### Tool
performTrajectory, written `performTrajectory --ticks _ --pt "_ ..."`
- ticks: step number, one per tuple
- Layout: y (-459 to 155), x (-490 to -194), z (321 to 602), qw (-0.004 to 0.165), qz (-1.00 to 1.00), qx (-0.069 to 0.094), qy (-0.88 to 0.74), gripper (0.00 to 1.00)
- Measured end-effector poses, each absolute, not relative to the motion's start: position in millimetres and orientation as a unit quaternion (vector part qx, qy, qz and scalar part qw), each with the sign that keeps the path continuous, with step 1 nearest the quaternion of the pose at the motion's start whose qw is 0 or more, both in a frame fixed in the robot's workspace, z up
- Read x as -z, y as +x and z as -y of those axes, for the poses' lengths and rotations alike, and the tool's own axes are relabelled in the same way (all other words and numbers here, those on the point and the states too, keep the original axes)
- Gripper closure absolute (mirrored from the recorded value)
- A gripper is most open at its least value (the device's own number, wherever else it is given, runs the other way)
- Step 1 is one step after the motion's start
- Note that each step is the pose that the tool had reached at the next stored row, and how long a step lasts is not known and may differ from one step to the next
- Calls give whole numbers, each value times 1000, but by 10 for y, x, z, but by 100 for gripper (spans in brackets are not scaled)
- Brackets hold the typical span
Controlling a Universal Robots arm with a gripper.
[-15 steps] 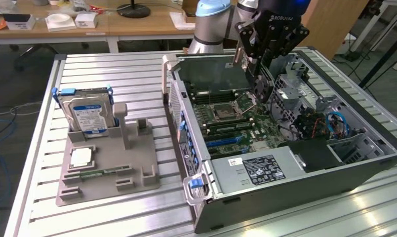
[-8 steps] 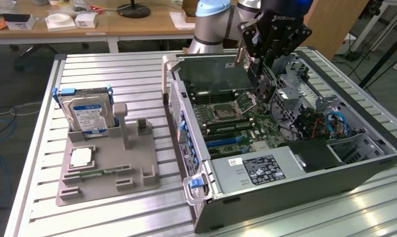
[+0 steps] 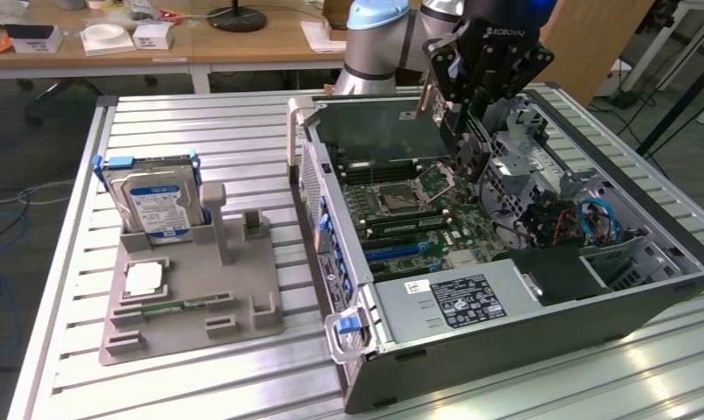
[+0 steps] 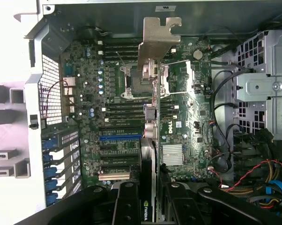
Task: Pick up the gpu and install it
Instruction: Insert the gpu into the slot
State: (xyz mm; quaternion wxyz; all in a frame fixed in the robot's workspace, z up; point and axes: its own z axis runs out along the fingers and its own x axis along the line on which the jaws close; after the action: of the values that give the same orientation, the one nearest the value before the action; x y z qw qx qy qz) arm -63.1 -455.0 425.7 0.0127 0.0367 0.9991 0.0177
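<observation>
My gripper (image 3: 461,112) hangs over the far end of the open computer case (image 3: 632,306) and is shut on the gpu (image 3: 382,131). The card is a green board with a black cooler, held on edge above the motherboard (image 3: 413,214). In the wrist view the gpu (image 4: 149,154) appears edge-on, running away from my gripper (image 4: 150,199). Its silver end bracket (image 4: 158,42) is at the far end and its black cooler carries a green logo between the black fingers (image 4: 127,204). The motherboard (image 4: 117,117) with its blue and black slots lies below it.
On the exterior view's left, a grey holder (image 3: 188,328) carries a silver hard drive (image 3: 156,203), a processor chip (image 3: 145,278) and a memory stick (image 3: 171,307). Inside the case are a power supply (image 3: 457,302), a metal drive cage (image 4: 263,89) and cable bundles (image 3: 580,219).
</observation>
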Motion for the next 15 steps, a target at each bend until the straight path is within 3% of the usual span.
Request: performTrajectory --ticks 15 --pt "-549 -4257 4550 13 -999 -18 37 74"
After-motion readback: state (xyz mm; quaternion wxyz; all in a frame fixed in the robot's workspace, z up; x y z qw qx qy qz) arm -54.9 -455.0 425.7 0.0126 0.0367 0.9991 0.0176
